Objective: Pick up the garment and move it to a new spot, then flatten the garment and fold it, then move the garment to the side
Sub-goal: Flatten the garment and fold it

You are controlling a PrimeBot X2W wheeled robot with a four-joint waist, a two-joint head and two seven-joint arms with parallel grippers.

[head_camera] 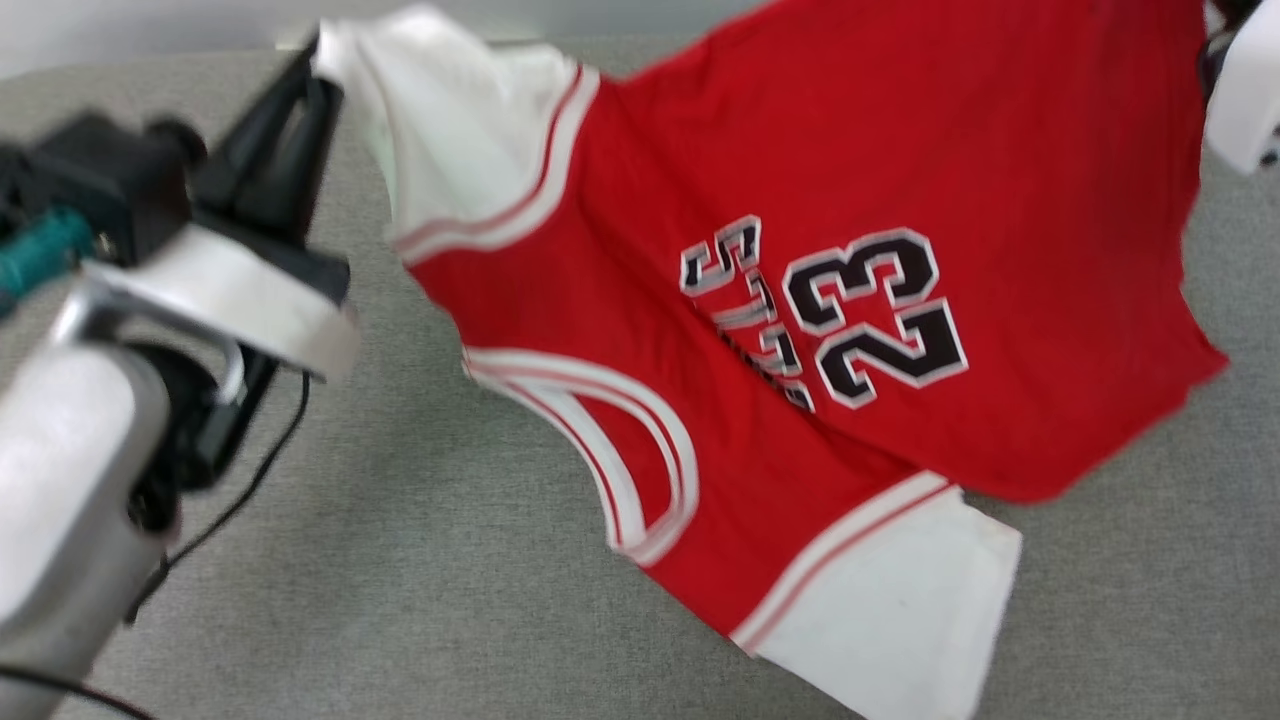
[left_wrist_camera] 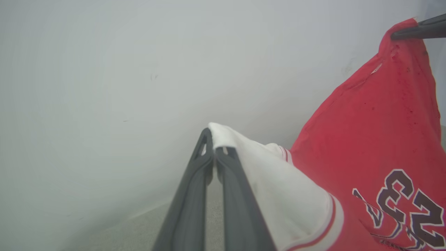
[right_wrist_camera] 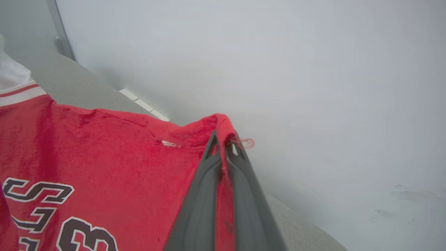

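Observation:
The garment, a red jersey with white sleeves, striped trim and a black 23, hangs stretched above the grey table. My left gripper at the upper left is shut on the tip of a white sleeve; the left wrist view has the same left gripper pinching white cloth. In the right wrist view my right gripper is shut on a red corner of the garment. The lower white sleeve droops toward the table. My right gripper's fingers also pinch the red corner in the left wrist view.
A pale wall stands just behind the table's far edge. A white part of my right arm sits at the upper right corner. Black cables trail from my left forearm over the table.

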